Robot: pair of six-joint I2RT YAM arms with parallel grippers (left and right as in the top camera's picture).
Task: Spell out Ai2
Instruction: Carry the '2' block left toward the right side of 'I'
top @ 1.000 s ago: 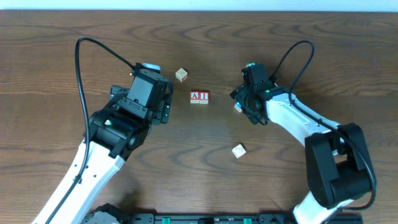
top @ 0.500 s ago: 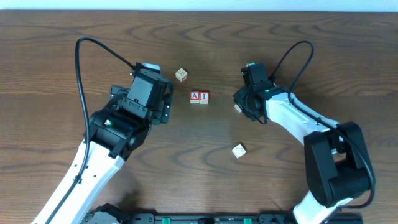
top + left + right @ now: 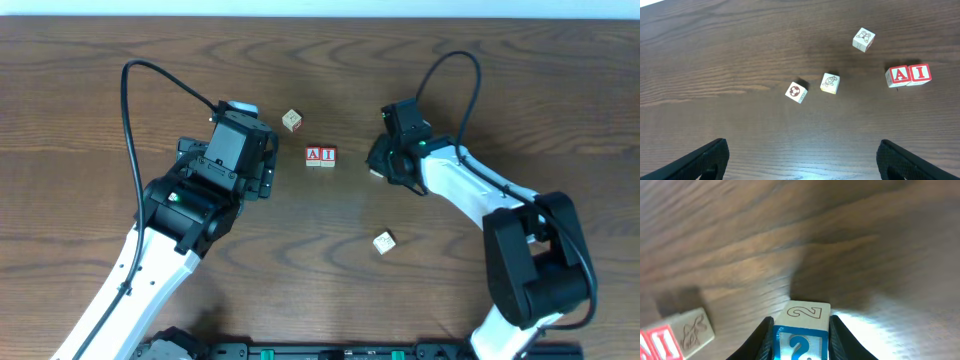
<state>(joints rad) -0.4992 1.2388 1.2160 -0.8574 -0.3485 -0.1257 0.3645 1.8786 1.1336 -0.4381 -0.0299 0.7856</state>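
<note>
Red-faced blocks A and I sit side by side mid-table. They also show at the right of the left wrist view as A and I. My right gripper is just right of the pair, shut on the blue 2 block. The gripper's fingers press both its sides. In the right wrist view the I block lies at lower left. My left gripper hangs wide open left of the pair, holding nothing.
A loose block lies behind and left of the pair, another in front to the right. In the left wrist view, two more blocks lie left of the A. The left arm fills the table's left side.
The right gripper closed on the 2 block and carried it a little left toward the A and I pair. The left arm has stayed still.
</note>
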